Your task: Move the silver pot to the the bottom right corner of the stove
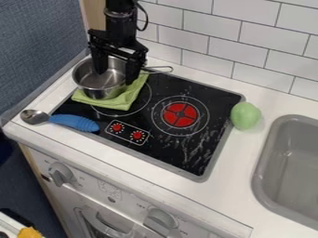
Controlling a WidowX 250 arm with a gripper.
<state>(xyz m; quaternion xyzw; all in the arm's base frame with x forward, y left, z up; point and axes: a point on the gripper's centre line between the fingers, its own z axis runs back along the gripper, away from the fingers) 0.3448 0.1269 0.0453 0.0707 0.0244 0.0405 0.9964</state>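
Nearest me was the stove's [186,155] bottom right corner, the goal. Toward its far left sat the silver pot [102,83], the gripper [115,77] there released, fingers spread. Grasping seemed in hand; closing, then lifting, was needed.

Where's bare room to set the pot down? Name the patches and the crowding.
The stovetop is bare at its near right corner, beyond the red burner. The counter is bare between that corner and the sink. Crowded: far left, with pot, green cloth and gripper; the spoon overlaps the near left edge.
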